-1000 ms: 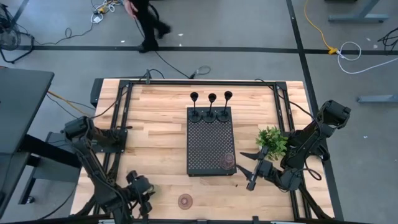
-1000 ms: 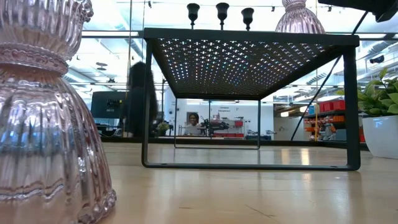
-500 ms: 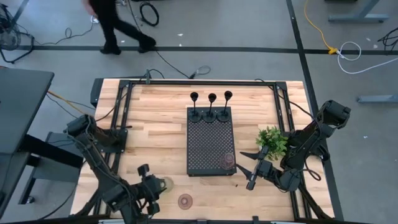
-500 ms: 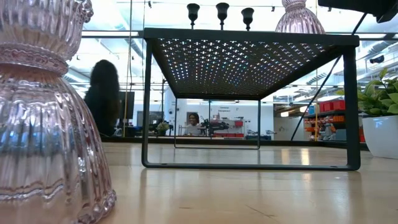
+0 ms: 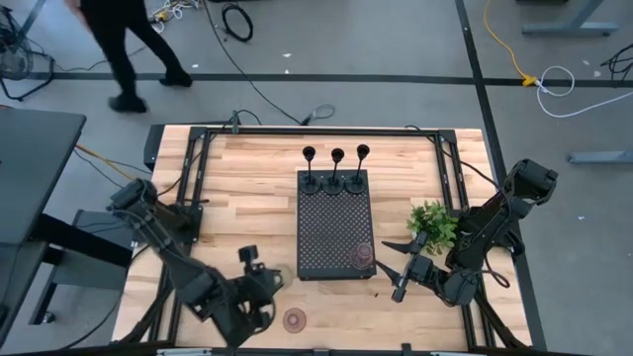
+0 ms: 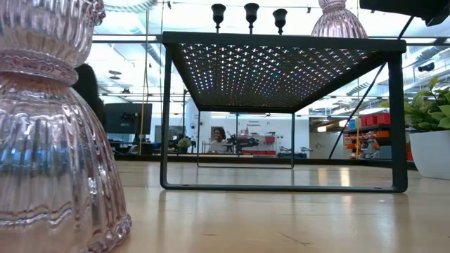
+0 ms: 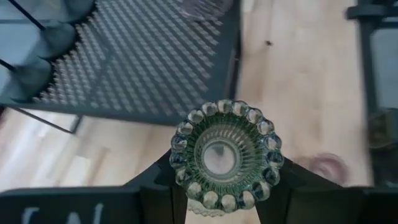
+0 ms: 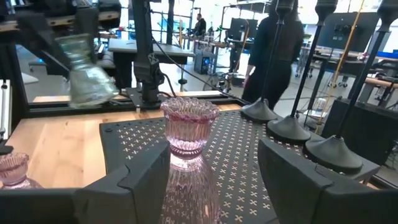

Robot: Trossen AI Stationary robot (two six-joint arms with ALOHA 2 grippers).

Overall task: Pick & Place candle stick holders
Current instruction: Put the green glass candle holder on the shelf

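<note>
My left gripper (image 5: 259, 284) is shut on the olive translucent holder (image 7: 226, 155) above the table, near the black perforated tray's (image 5: 336, 232) near left corner. The right wrist view shows this holder (image 8: 87, 68) blurred in the air. Three black stem holders (image 5: 336, 181) stand by their round bases on the tray's far end. One pinkish holder (image 8: 189, 127) stands on the tray's near right corner, just ahead of my open right gripper (image 8: 213, 152), apart from its fingers. Another pinkish holder (image 5: 295, 319) stands on the table by the near edge. My left gripper pinches the olive holder between its two fingers (image 7: 155, 186), one on each side of its round body just behind the beaded rim (image 7: 181, 163). The beaded round end faces back toward the wrist. The holder is lifted clear of the table and tilted.
A small green plant (image 5: 432, 222) in a white pot stands right of the tray, beside my right arm. A black frame (image 5: 198, 168) runs around the wooden table top. A person (image 5: 124, 49) walks on the floor beyond the far edge.
My left gripper has risen from the table's near left part and gone toward the tray, rolling its wrist, with the olive holder carried along clear of the table. The person beyond the table has walked toward the left.
</note>
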